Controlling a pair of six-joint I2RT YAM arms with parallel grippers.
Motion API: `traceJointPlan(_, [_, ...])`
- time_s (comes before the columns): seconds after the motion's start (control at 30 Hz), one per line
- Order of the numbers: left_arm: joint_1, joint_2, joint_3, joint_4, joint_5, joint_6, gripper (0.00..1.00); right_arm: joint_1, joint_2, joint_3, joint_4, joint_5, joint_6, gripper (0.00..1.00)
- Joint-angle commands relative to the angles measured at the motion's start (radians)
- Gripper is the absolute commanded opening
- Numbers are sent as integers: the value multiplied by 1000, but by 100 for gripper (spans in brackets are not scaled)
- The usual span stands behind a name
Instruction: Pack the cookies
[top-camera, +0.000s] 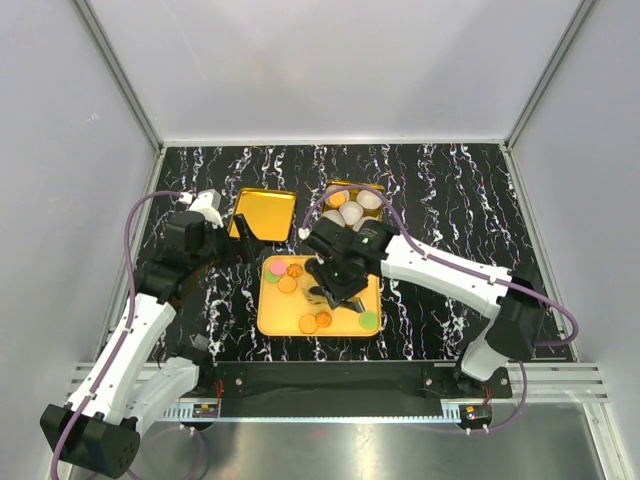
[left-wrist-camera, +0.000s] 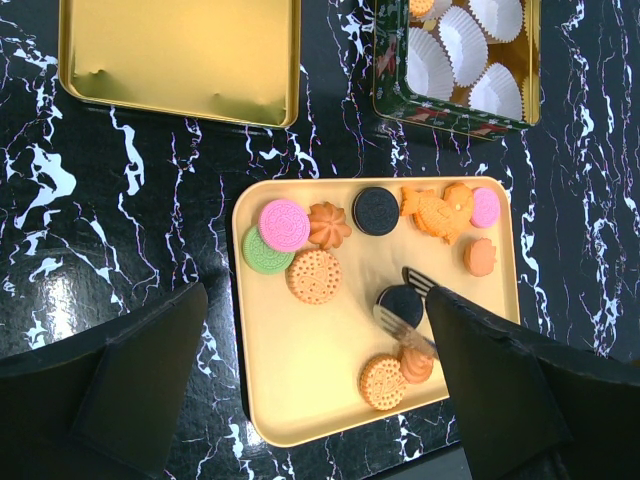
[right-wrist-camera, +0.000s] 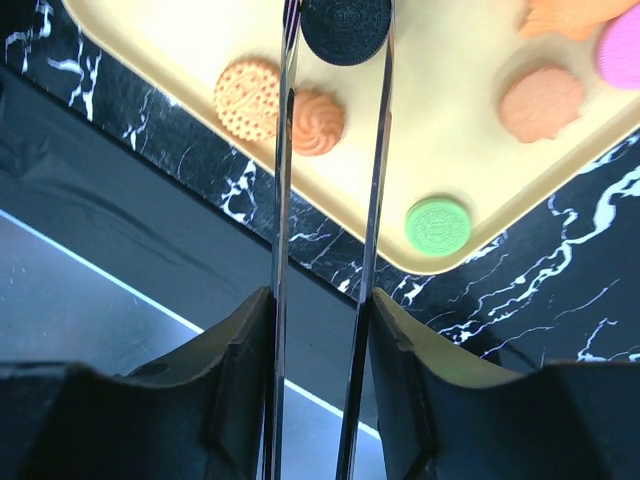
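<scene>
Early stage. Small flat round cookies (left-wrist-camera: 314, 275) nearly all on yellow rectangular tray (left-wrist-camera: 330, 400), mid black marbled bench (left-wrist-camera: 130, 180). Far-right dark tin (left-wrist-camera: 455, 112) w/ white crinkled paper cups (left-wrist-camera: 430, 65): one orange cookie in, other visible cups empty. Right fingers (right-wrist-camera: 240, 370) clamp thin metal tongs (right-wrist-camera: 285, 150), tips either side of black round cookie (right-wrist-camera: 346, 28), pinch unclear. Left fingers (left-wrist-camera: 150, 380) wide open, holding nothing, far left.
</scene>
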Motion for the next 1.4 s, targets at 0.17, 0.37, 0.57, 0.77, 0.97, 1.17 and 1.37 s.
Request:
traceJointPlan(0.17, [5,-10,-3,40,12,6,99,-143,-71,81,24,27,-47,47])
traceJointPlan(0.37, [5,-7,-5,42,14,4,99,-258,-97,117,63,28,-76,48])
traceJointPlan(0.57, [5,-3,-5,42,15,6,99,-390,-62,174,91,87,-105,48])
traceJointPlan(0.77, [5,4,-5,44,18,6,99,-508,10,229,143,122,-124,48])
traceJointPlan(0.97, [5,7,-6,44,21,6,99,-577,116,271,195,105,-130,47])
traceJointPlan(1.17, [5,8,-6,42,15,7,99,-609,166,262,254,93,-125,47])
traceJointPlan(1.37, [5,10,-5,41,10,7,99,-619,197,248,277,98,-128,47])
